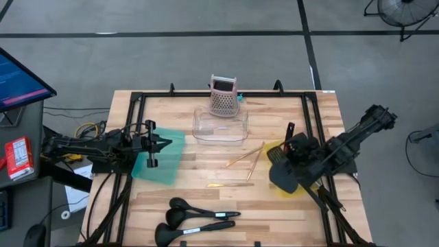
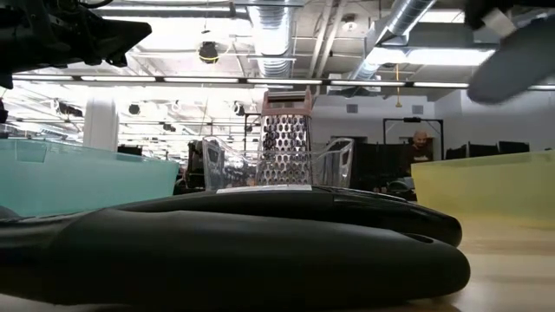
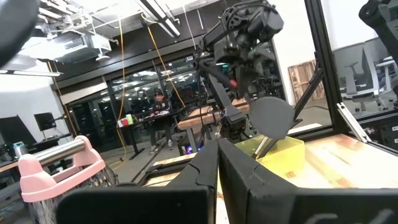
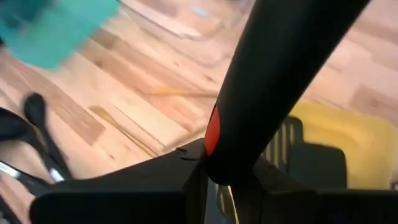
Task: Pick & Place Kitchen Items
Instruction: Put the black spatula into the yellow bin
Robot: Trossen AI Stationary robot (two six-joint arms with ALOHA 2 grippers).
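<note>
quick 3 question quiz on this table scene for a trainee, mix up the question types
1. True or false: the right gripper is shut on a black utensil with a red-marked handle.
2. Which bin lies under the left gripper? A) teal bin B) yellow bin C) clear bin
3. Fill in: the pink grater stands at the table's ___ edge, in the clear bin.

Key: 1 true; 2 A; 3 far
</note>
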